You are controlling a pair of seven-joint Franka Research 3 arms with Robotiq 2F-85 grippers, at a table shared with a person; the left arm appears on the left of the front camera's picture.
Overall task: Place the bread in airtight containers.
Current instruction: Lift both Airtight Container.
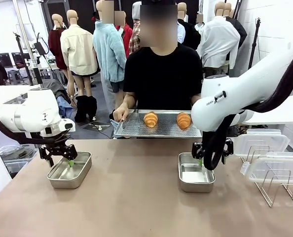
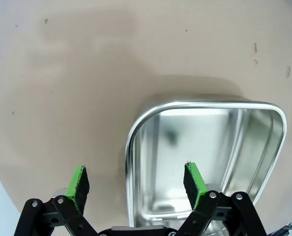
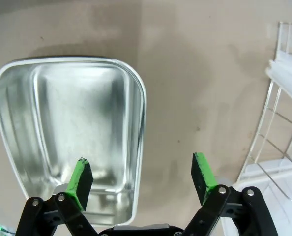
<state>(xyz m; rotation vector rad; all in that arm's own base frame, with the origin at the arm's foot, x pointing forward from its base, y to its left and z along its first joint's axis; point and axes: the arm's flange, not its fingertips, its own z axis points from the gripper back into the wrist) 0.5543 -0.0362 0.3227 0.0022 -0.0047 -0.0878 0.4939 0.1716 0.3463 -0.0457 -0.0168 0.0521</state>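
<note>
Nothing is packed yet. The bread (image 1: 150, 119) lies on a tray (image 1: 136, 129) the person (image 1: 161, 74) holds, well beyond both grippers. The left gripper (image 2: 136, 179) and right gripper (image 3: 142, 179) hang wide open and empty, each straddling its container's rim: left container (image 1: 62, 183), right container (image 1: 196, 185). Next, I'd say, the grippers go down and close on the tubs' rims. In the front view the right arm half hides its gripper. The lids (image 1: 262, 143) off to its side blur together.

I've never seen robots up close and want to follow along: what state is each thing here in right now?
Left tub: uncovered, empty.
Right tub: uncovered, empty.
Croissants: both on the tray.
Tray: held by the person.
Lids: off the tubs, at the wire rack.
Left gripper: open, astride its tub's rim.
Right gripper: open, astride its tub's rim.
</note>
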